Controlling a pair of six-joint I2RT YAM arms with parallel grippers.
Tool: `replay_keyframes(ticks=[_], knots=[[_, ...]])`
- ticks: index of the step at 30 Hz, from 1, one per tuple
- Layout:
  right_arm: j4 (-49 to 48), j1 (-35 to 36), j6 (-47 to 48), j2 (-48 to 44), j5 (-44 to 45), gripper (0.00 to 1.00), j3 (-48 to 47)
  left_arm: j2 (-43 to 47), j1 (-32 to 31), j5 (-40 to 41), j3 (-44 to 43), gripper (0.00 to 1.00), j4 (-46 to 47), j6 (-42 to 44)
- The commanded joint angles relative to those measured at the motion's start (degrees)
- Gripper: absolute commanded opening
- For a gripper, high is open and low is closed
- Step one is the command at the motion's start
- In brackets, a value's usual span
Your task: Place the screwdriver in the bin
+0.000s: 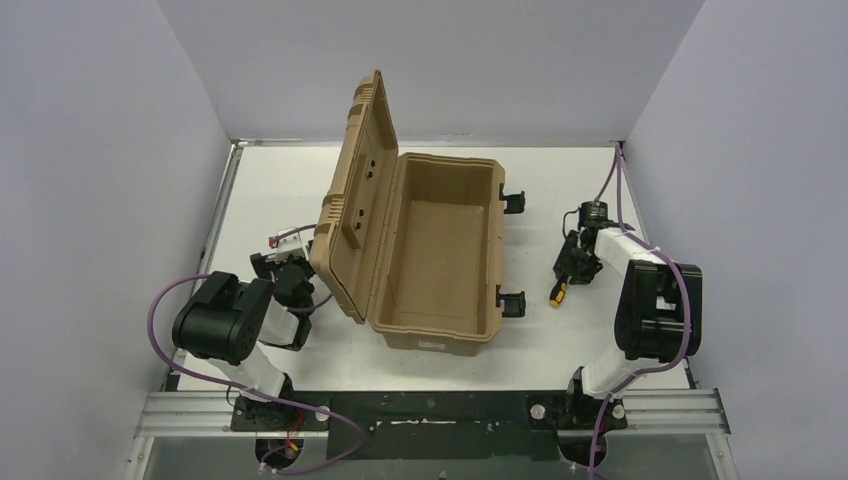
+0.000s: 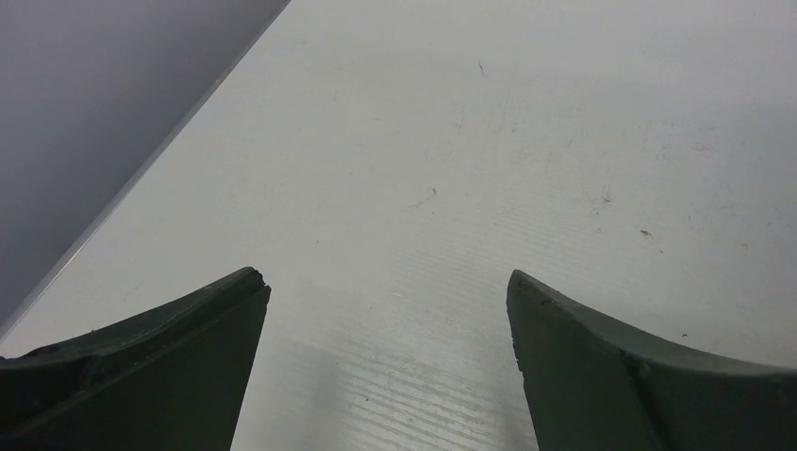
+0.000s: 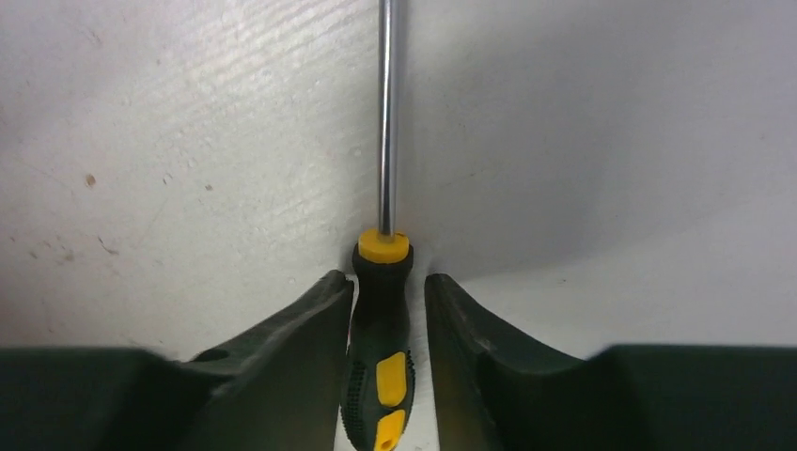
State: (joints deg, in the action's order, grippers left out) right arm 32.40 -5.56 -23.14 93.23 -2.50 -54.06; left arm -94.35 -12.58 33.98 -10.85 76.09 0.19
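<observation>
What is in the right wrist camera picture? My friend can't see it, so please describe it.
The right gripper holds its two dark fingers close on either side of the screwdriver, at its black-and-yellow handle; whether they squeeze it is unclear. The shiny metal shaft points straight up the picture over the white table.

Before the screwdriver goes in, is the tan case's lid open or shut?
Open. The lid stands raised on the left side of the case, whose bare interior shows from above.
</observation>
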Motion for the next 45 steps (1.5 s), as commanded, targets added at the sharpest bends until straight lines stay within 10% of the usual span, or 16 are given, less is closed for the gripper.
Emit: replay_keyframes(ticks=[1, 5, 21, 34, 45], knots=[[-0.1, 0.3, 0.3, 0.0, -0.5, 0.28, 0.9, 0.4, 0.4, -0.5, -0.5, 0.97, 2.0, -0.5], [1.4, 0.3, 1.4, -1.1, -1.1, 0.0, -0.4, 0.4, 0.4, -0.5, -0.5, 0.97, 2.0, -0.5], [34.3, 1.9, 7.2, -2.7, 0.7, 0.0, -41.2, 0.3, 0.4, -0.4, -0.5, 0.97, 2.2, -0.4], [39.1, 32.5, -6.1, 12.5, 1.1, 0.0, -72.2, 0.5, 0.3, -0.3, -0.5, 0.97, 2.0, -0.4], [18.7, 43.5, -3.4, 18.5, -1.1, 0.0, -52.9, 0.7, 0.2, -0.3, -0.5, 0.97, 1.8, -0.6]])
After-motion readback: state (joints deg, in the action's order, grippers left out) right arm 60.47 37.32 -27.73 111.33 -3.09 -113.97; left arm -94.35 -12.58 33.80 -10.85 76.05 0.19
